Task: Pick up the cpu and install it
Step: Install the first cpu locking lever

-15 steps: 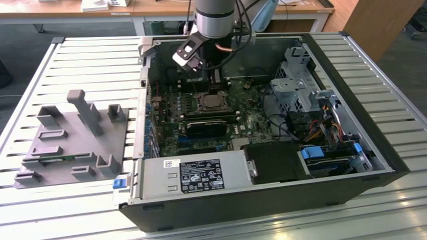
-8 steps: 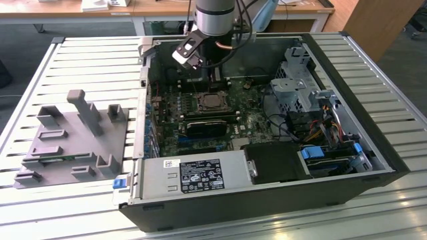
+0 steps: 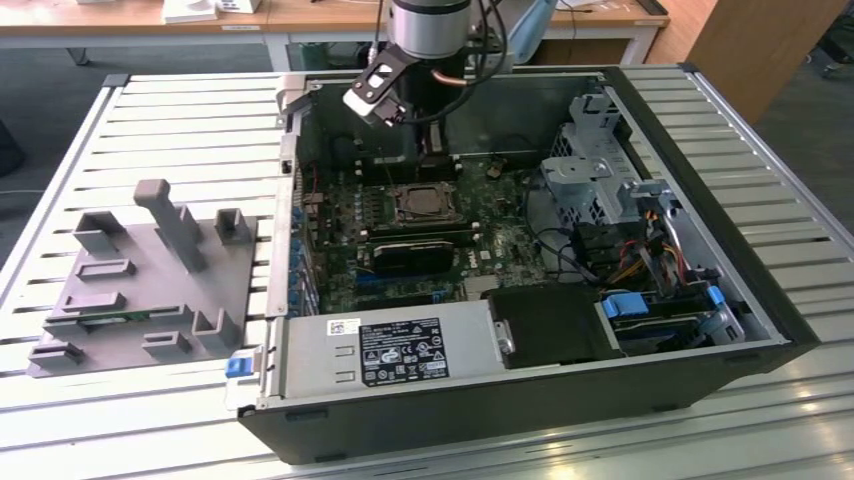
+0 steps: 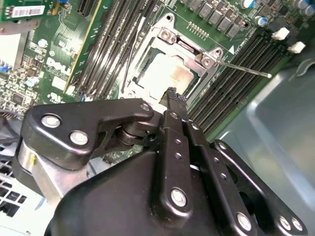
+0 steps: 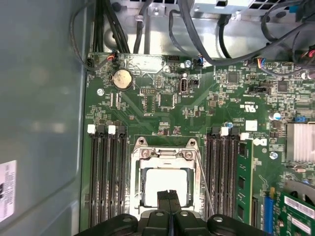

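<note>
Arm [image 3: 430,25] stands near-vertical over the open computer case [image 3: 747,260], which lies on the slatted table [image 3: 174,120]; wrist reaches down inside the case near its far wall. Gripper [image 5: 170,192] points down at the motherboard [image 5: 162,105]. In both wrist views the fingers are pressed flat together with nothing between them. The cpu [image 5: 165,182] sits in the socket frame [image 5: 142,155] mid-board, silver top up, between two banks of memory slots [image 5: 106,172]. Fingertips lie over the cpu's edge nearest the gripper body; contact or a small gap, cannot tell. In the second wrist view the tips [image 4: 172,93] overlap the same edge of the cpu [image 4: 162,73]. Socket lever [image 5: 204,184], a thin wire rod, runs along one side of the frame. Grey fixture block [image 3: 147,270] rests on the table beside the case, on the exterior view's left.
</note>
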Robot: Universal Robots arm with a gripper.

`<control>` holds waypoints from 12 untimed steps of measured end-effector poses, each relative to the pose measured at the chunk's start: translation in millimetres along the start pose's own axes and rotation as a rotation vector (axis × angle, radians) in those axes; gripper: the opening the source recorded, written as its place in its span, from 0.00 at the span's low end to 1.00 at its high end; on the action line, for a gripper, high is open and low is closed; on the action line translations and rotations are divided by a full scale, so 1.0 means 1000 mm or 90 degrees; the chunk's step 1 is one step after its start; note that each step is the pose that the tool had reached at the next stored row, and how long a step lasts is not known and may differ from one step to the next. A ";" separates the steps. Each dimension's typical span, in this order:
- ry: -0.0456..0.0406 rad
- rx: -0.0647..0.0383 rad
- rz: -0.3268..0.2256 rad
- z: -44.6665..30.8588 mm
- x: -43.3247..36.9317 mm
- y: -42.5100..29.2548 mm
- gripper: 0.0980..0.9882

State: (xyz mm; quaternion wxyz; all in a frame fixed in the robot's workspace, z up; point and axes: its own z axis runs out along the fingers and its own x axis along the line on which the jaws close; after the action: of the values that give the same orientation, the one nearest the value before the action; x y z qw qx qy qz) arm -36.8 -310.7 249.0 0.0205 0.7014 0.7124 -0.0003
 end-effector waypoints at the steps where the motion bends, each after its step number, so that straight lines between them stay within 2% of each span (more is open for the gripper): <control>1: -0.0001 0.000 0.000 -0.0026 -0.0001 0.0001 0.01; 9: -0.0001 0.000 0.000 -0.0197 -0.0006 0.0006 0.01; 12: -0.0001 0.000 0.000 -0.0224 -0.0007 0.0006 0.01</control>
State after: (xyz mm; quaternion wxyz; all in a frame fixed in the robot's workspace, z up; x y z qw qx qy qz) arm -36.8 -310.7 271.4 0.0205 0.7014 0.7124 -0.0004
